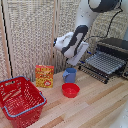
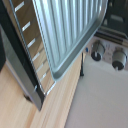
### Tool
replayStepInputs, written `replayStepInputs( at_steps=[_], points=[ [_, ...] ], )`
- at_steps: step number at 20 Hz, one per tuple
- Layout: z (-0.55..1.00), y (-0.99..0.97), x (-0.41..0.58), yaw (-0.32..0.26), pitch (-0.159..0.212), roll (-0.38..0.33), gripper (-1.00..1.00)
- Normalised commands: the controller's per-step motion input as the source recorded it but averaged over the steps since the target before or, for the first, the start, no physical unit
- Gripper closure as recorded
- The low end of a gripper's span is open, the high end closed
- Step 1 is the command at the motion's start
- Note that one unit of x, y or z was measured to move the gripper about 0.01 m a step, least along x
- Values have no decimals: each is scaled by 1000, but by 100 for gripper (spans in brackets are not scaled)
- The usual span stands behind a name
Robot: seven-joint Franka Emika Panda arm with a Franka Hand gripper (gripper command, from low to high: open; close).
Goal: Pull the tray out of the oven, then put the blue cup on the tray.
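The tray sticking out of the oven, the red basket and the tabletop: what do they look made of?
The tray looks like metal: grey, ribbed, with a dull sheen in the wrist view. The red basket seems plastic, a uniform red lattice with a blue rim. The table looks like pale wood, with visible plank lines, possibly laminate.
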Motion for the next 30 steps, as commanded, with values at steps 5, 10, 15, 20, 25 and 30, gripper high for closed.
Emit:
replayStepInputs(
  at_steps=[5, 10, 15, 20, 25, 30],
  points=[
    [463, 90, 0, -256, 5, 194, -100],
    [487, 138, 0, -269, 0, 172, -100],
    [457, 99, -12, -299, -25, 178, -100],
    [303, 120, -7, -295, -31, 234, -100],
    [117, 155, 0, -260, -51, 284, -100],
    [0, 150, 0, -217, -160, 304, -100]
  ],
)
